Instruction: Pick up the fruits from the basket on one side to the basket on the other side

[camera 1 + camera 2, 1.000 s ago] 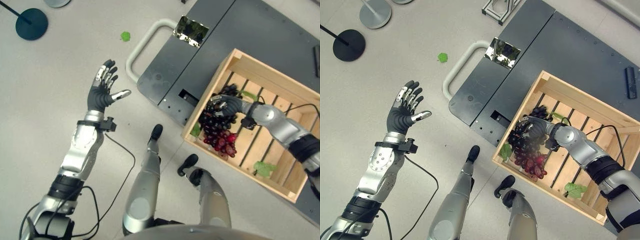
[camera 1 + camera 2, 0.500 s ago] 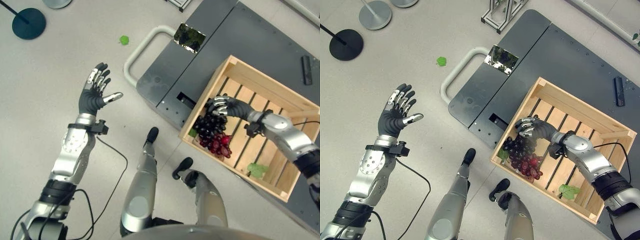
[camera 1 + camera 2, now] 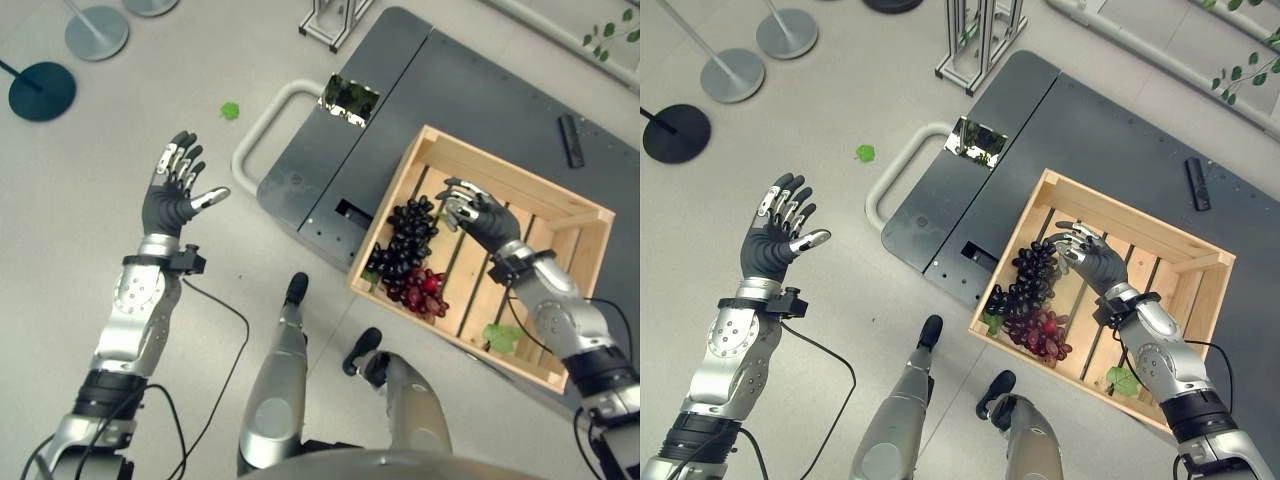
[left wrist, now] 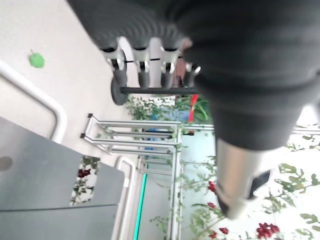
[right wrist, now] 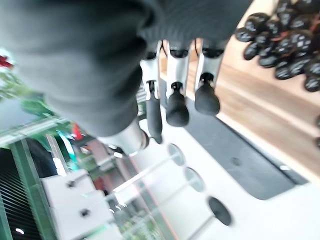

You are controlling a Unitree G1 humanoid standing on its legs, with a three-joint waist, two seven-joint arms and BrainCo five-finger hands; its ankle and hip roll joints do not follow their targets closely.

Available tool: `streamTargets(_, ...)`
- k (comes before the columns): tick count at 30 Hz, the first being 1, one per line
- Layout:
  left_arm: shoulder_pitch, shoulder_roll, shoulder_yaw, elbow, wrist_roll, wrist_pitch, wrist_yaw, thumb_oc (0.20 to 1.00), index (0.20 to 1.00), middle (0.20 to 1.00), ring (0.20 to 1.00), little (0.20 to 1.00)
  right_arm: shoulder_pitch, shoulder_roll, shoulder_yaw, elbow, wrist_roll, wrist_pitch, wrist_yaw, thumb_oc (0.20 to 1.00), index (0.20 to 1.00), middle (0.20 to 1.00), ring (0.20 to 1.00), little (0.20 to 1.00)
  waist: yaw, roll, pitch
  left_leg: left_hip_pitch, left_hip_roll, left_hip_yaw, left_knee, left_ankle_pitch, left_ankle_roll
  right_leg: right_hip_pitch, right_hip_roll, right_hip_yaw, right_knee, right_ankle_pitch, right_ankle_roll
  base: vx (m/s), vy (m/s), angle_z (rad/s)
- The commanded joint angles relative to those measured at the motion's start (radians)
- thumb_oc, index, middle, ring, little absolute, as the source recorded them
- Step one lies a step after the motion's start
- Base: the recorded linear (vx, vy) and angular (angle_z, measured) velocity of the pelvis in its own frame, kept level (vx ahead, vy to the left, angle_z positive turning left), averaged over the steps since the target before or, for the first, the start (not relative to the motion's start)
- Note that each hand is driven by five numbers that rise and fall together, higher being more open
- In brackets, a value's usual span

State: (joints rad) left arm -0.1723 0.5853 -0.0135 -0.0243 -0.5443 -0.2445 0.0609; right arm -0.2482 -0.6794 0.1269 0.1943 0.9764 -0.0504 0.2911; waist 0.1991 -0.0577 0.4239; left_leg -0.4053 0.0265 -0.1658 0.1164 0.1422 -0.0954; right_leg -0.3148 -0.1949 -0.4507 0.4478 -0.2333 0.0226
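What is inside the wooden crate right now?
The wooden crate holds a bunch of dark grapes, a bunch of red grapes and green leaves. The right hand, fingers mostly curled, hovers over the slats. Whatever lies under the grapes is covered.

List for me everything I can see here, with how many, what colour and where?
Wooden crate: one, pale wood, slatted, on the dark platform.
Dark grapes: one bunch, black-purple, in the crate's corner nearest the robot.
Red grapes: one bunch, red, just beside the dark bunch in the crate.
Green leaves: two, one by the crate's near wall, one under the grapes.
Platform cart: one, dark grey, with a pale handle, under the crate.
Loose leaf: one, green, on the floor.
Round stand bases: several, grey and black, on the floor.
Left hand: raised over the floor, fingers spread.
Right hand: over the crate, beside the grapes, fingers mostly curled.
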Motion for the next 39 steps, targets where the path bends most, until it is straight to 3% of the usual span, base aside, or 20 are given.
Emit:
streamTargets(1,0.014,-0.036,0.041,-0.012,-0.019,-0.055,-0.002,1.000,1.000,1.000,1.000,1.000,0.003,-0.004,-0.021,-0.041,0.056,-0.068,0.000,0.200,0.200,0.200,0.200,0.200,-0.042,0.000,-0.069,0.046,0.008,0.005,0.020,-0.090,-0.008,0.099,-0.021,-0.014,-0.143,0.090,0.094,0.00,0.000,0.00)
streamTargets(6,0.028,-0.052,0.043,-0.011,-0.014,-0.055,-0.003,1.000,1.000,1.000,1.000,1.000,0.026,0.007,-0.040,-0.055,0.043,-0.077,-0.002,0.200,0.200,0.200,0.200,0.200,-0.054,0.004,-0.085,0.059,0.009,0.012,0.022,-0.097,-0.005,0.108,-0.023,-0.008,-0.146,0.090,0.094,0.00,0.000,0.00)
streamTargets(7,0.030,-0.048,0.047,-0.010,-0.011,-0.056,-0.005,1.000,1.000,1.000,1.000,1.000,0.027,-0.024,-0.039,-0.066,-0.020,-0.074,-0.002,0.200,0.200,0.200,0.200,0.200,-0.058,0.006,-0.092,0.062,0.010,0.015,0.021,-0.098,-0.005,0.108,-0.023,-0.002,-0.148,0.090,0.096,0.00,0.010,-0.04)
streamTargets(8,0.036,-0.048,0.048,-0.013,-0.009,-0.055,-0.009,1.000,1.000,1.000,1.000,1.000,0.028,-0.047,-0.036,-0.080,-0.060,-0.075,-0.002,0.416,0.416,0.416,0.416,0.416,-0.061,0.006,-0.095,0.063,0.010,0.016,0.021,-0.098,-0.004,0.108,-0.024,0.002,-0.148,0.090,0.096,0.00,0.013,-0.04)
streamTargets(9,0.038,-0.050,0.050,-0.012,-0.005,-0.055,-0.007,1.000,1.000,1.000,1.000,1.000,0.032,-0.060,-0.044,-0.083,-0.089,-0.075,-0.014,1.000,1.000,1.000,1.000,1.000,-0.065,0.007,-0.096,0.063,0.010,0.018,0.022,-0.100,-0.003,0.107,-0.024,0.005,-0.146,0.089,0.096,0.00,0.005,-0.04)
streamTargets(13,0.047,-0.053,0.056,-0.022,0.003,-0.056,0.000,1.000,1.000,1.000,1.000,1.000,0.036,-0.083,-0.062,-0.101,-0.173,-0.085,-0.038,1.000,1.000,1.000,1.000,1.000,-0.071,0.012,-0.098,0.060,0.010,0.020,0.026,-0.099,-0.002,0.101,-0.023,0.011,-0.144,0.090,0.097,-0.03,0.025,-0.12)
streamTargets(14,0.056,-0.060,0.063,-0.026,0.013,-0.053,0.015,1.000,1.000,1.000,1.000,1.000,0.034,-0.091,-0.110,-0.111,-0.382,-0.126,-0.133,1.000,1.000,1.000,1.000,1.000,-0.076,0.023,-0.095,0.047,0.007,0.023,0.028,-0.079,0.006,0.092,-0.026,0.004,-0.151,0.115,0.091,-0.07,0.065,-0.07)
streamTargets(15,0.056,-0.060,0.063,-0.026,0.013,-0.053,0.015,1.000,1.000,1.000,1.000,1.000,0.034,-0.091,-0.110,-0.112,-0.382,-0.126,-0.133,1.000,1.000,1.000,1.000,1.000,-0.075,0.023,-0.095,0.047,0.007,0.023,0.028,-0.079,0.006,0.092,-0.026,0.004,-0.151,0.115,0.091,-0.07,0.082,-0.04)
streamTargets(16,0.069,-0.054,0.094,-0.030,0.034,-0.049,0.023,1.000,1.000,1.000,1.000,1.000,0.003,-0.171,-0.146,-0.152,-0.802,-0.139,-0.230,1.000,1.000,1.000,1.000,1.000,-0.078,0.032,-0.091,0.048,0.008,0.027,0.028,-0.082,0.011,0.086,-0.027,0.011,-0.145,0.114,0.093,0.00,0.000,0.00)
streamTargets(17,0.069,-0.054,0.095,-0.030,0.034,-0.049,0.023,1.000,1.000,1.000,1.000,1.000,0.003,-0.170,-0.145,-0.154,-0.805,-0.137,-0.231,1.000,1.000,1.000,1.000,1.000,-0.078,0.033,-0.091,0.048,0.009,0.027,0.029,-0.083,0.011,0.086,-0.027,0.012,-0.144,0.114,0.093,0.02,0.033,-0.03)
streamTargets(18,0.073,-0.060,0.092,-0.030,0.036,-0.057,0.013,1.000,1.000,1.000,1.000,1.000,-0.019,-0.256,-0.151,-0.194,-1.142,-0.161,-0.307,1.000,1.000,1.000,1.000,1.000,-0.078,0.038,-0.093,0.047,0.007,0.027,0.030,-0.085,0.013,0.082,-0.029,0.012,-0.140,0.111,0.096,0.02,0.006,-0.09)
streamTargets(19,0.069,-0.061,0.082,-0.030,0.033,-0.065,0.007,1.000,1.000,1.000,1.000,1.000,-0.049,-0.304,-0.131,-0.184,-1.274,-0.152,-0.347,1.000,1.000,1.000,1.000,1.000,-0.078,0.040,-0.094,0.043,0.005,0.024,0.033,-0.088,0.014,0.080,-0.029,0.012,-0.138,0.109,0.097,0.02,0.006,-0.08)
streamTargets(20,0.069,-0.061,0.083,-0.030,0.033,-0.065,0.007,1.000,1.000,1.000,1.000,1.000,-0.051,-0.305,-0.130,-0.183,-1.274,-0.152,-0.347,1.000,1.000,1.000,1.000,1.000,-0.078,0.040,-0.094,0.043,0.005,0.023,0.034,-0.088,0.014,0.080,-0.029,0.012,-0.138,0.109,0.097,0.01,-0.007,-0.05)
streamTargets(21,0.057,-0.055,0.060,-0.037,0.039,-0.074,0.014,1.000,1.000,1.000,1.000,1.000,-0.092,-0.351,-0.081,-0.148,-1.435,-0.147,-0.402,1.000,1.000,1.000,1.000,1.000,-0.073,0.041,-0.095,0.037,0.001,0.019,0.036,-0.088,0.016,0.077,-0.030,0.013,-0.138,0.109,0.099,0.00,0.000,0.00)
streamTargets(24,0.045,-0.038,0.044,-0.041,0.052,-0.072,0.021,1.000,1.000,1.000,1.000,1.000,-0.145,-0.441,0.004,-0.134,-1.661,-0.135,-0.414,1.000,1.000,1.000,1.000,1.000,-0.065,0.036,-0.088,0.029,-0.001,0.015,0.040,-0.091,0.018,0.072,-0.030,0.012,-0.136,0.109,0.100,0.00,0.000,0.00)
streamTargets(28,0.036,-0.027,0.032,-0.040,0.055,-0.066,0.034,1.000,1.000,1.000,1.000,1.000,-0.219,-0.470,0.116,-0.068,-1.759,-0.118,-0.420,1.000,1.000,1.000,1.000,1.000,-0.060,0.031,-0.072,0.018,-0.001,0.013,0.051,-0.094,0.021,0.061,-0.026,0.019,-0.140,0.113,0.100,0.00,0.000,0.00)
streamTargets(39,-0.003,-0.008,0.019,-0.039,0.053,-0.076,0.058,1.000,1.000,1.000,1.000,1.000,-0.439,-0.483,0.392,-0.003,-1.851,-0.122,-0.375,1.000,1.000,1.000,1.000,1.000,-0.043,0.024,-0.026,-0.014,-0.006,0.027,0.098,-0.113,0.029,0.027,-0.028,0.039,-0.119,0.118,0.101,0.00,0.007,-0.01)
